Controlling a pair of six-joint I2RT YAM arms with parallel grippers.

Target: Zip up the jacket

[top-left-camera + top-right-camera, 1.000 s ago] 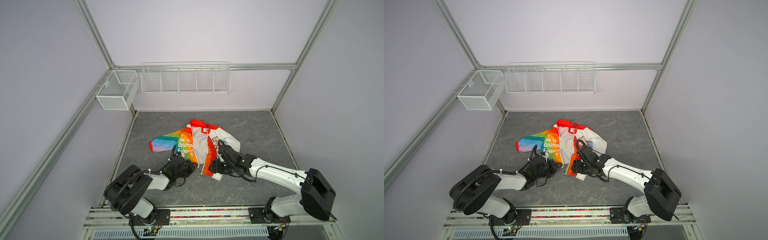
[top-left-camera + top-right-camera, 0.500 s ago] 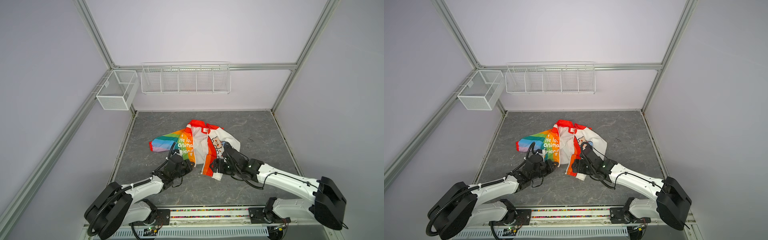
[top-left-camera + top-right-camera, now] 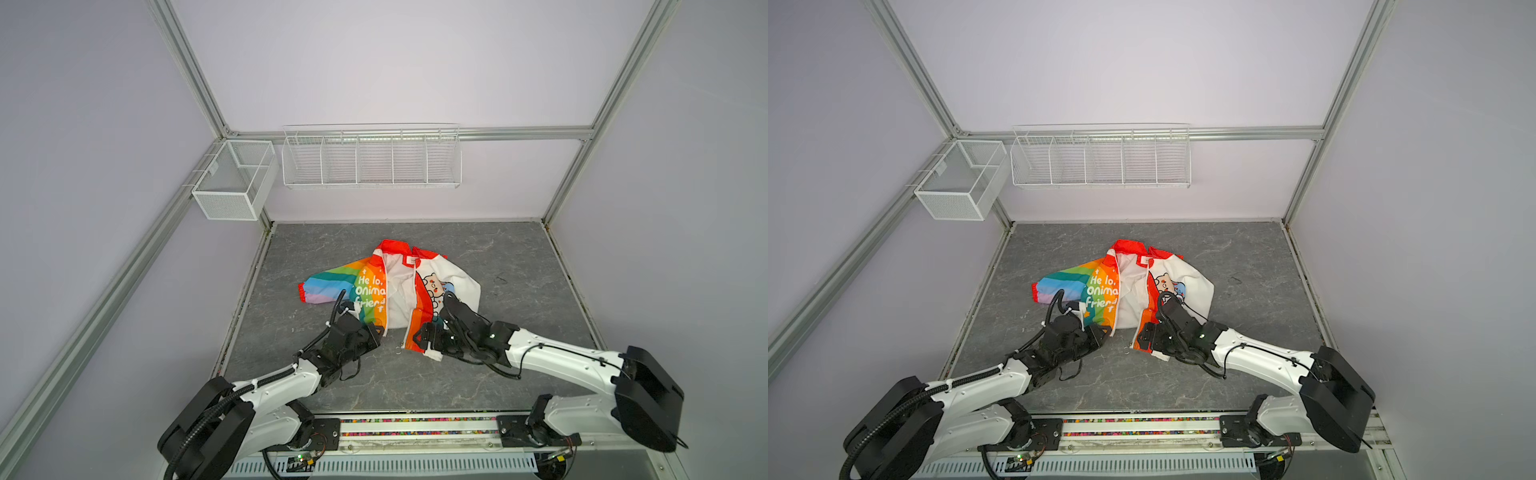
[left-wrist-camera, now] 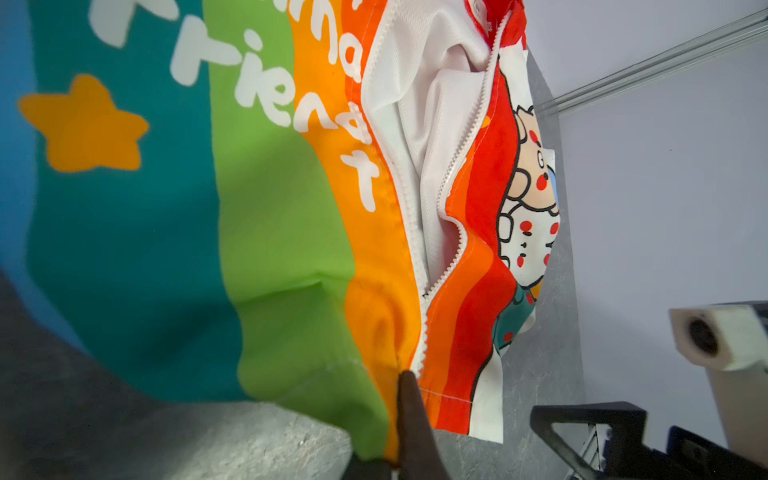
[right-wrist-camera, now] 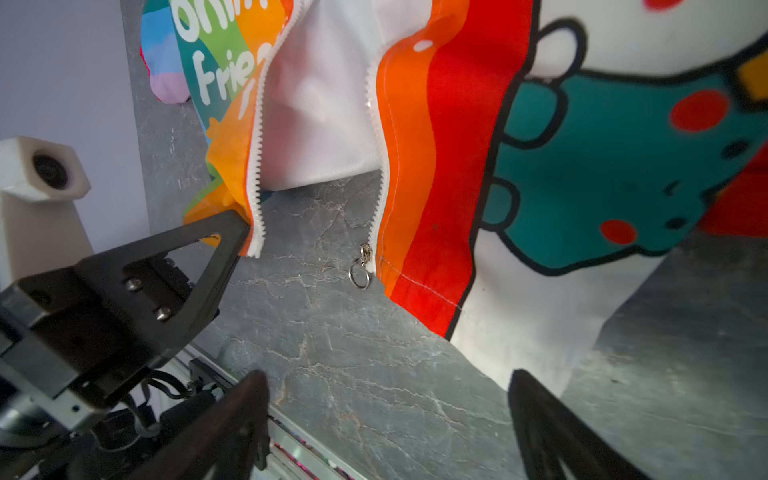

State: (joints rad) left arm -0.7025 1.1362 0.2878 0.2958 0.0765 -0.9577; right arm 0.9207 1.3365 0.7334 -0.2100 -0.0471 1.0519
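A: Jacket (image 3: 370, 291) lying on worktop (image 3: 519, 257), front open, halves unjoined. Left fingers (image 5: 224, 237) clamped on its orange hem corner.
B: Right fingers (image 5: 536, 407) just spread wide, holding nothing; zipper pull (image 5: 365, 251) lies free. Probably lining up a fresh grab.

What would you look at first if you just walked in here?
The rainbow jacket with a cartoon bear, lying unzipped in the middle of the grey table. The left pincer pinches its near hem corner, and the right pincer gapes open by the silver zipper ring.
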